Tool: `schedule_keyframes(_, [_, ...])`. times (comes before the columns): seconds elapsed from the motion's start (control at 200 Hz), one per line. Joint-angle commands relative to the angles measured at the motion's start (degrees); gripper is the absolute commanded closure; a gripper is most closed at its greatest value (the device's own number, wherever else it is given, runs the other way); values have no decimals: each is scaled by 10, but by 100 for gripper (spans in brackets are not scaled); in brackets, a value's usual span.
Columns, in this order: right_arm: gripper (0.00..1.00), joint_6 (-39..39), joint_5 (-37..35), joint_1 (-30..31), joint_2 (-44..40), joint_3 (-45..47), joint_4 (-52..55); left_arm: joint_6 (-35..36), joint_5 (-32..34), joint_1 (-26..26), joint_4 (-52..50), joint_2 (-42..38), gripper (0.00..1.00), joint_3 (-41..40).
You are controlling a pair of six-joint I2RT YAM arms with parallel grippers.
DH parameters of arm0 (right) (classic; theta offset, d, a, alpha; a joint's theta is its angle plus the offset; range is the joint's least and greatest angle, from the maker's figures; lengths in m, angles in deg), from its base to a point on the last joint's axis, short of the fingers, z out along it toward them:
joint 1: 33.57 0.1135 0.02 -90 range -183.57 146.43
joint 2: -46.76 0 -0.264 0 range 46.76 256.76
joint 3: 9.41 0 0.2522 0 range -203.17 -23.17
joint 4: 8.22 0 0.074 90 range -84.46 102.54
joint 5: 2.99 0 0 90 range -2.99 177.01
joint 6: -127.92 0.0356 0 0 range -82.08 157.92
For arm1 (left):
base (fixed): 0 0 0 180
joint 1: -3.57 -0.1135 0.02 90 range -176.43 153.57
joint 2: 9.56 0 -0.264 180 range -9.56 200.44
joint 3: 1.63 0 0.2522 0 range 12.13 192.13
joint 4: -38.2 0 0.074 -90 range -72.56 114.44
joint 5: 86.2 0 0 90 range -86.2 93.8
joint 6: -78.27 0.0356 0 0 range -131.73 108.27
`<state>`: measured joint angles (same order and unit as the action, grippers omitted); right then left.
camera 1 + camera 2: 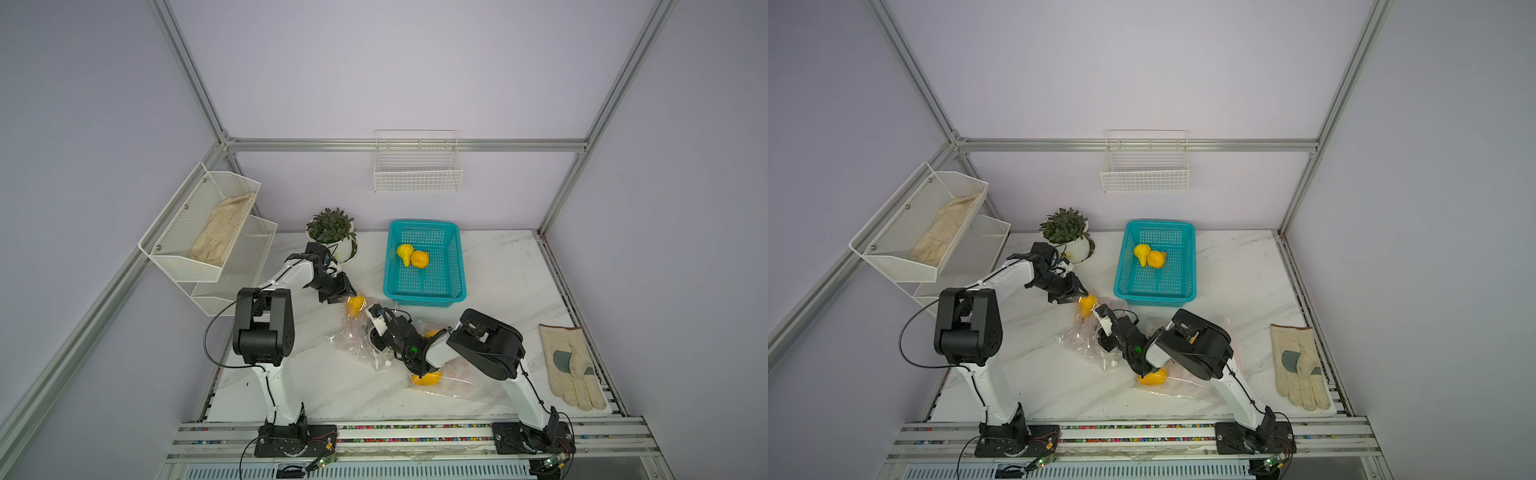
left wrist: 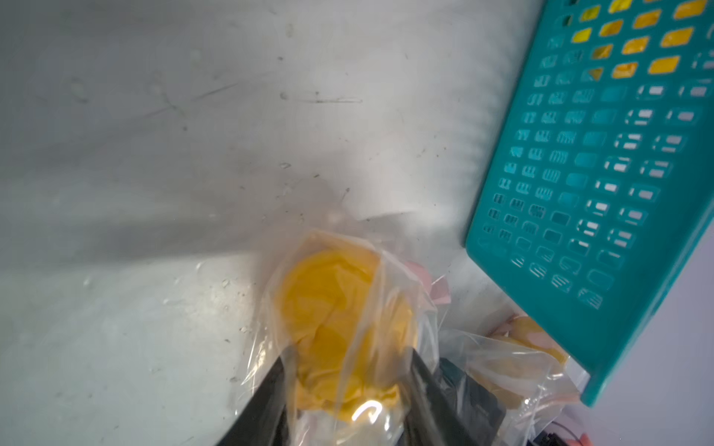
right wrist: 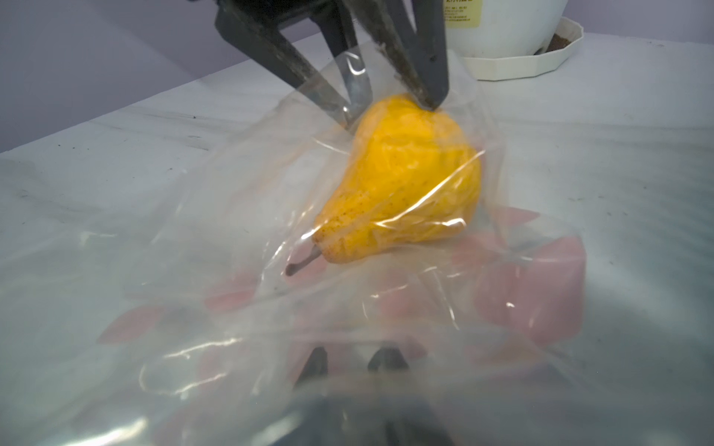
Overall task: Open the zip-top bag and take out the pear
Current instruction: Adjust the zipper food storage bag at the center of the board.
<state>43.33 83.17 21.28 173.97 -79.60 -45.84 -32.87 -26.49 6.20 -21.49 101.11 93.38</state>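
The yellow pear (image 1: 355,304) (image 3: 402,181) lies inside the clear zip-top bag (image 1: 351,338) (image 3: 232,231), stem toward my right arm. My left gripper (image 1: 345,296) (image 2: 347,359) is shut on the pear's wide end through the film, one finger (image 2: 276,382) on each side. In the right wrist view the left gripper (image 3: 382,104) presses the film against the fruit. My right gripper (image 1: 372,327) (image 3: 351,361) is part open under the bag's other end. Its tips show faintly behind the film, which drapes over them and runs taut toward the pear.
A teal basket (image 1: 424,298) behind the bag holds two yellow-orange fruits. A second clear bag with fruit (image 1: 427,379) lies under my right arm. A potted plant (image 1: 332,232) stands behind my left arm, a glove (image 1: 571,365) lies far right, and a wire rack (image 1: 208,232) hangs left.
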Motion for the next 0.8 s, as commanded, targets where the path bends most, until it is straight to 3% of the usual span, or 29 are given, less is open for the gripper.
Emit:
schedule_keyframes(0.0, [71, 0, 21, 0, 1, 15, 15, -2, -7, 1, 28, -2, 87, 23])
schedule_keyframes(0.065, [71, 4, 17, 0, 3, 19, 16, -9, 1, 1, 28, -24, 100, 22])
schedule_keyframes(0.265, [73, 28, 24, 0, 13, 39, 3, -25, 51, -5, 22, -143, 100, 2])
schedule_keyframes(0.495, [77, 46, 23, 0, 20, 54, 3, -38, 151, -15, 17, -241, 100, -42])
schedule_keyframes(0.595, [77, 51, 34, 0, 26, 54, -2, -32, 138, -16, 32, -240, 100, -74])
schedule_keyframes(0.795, [75, 39, 75, 0, 27, 52, -32, -27, 98, -15, 27, -156, 98, -88])
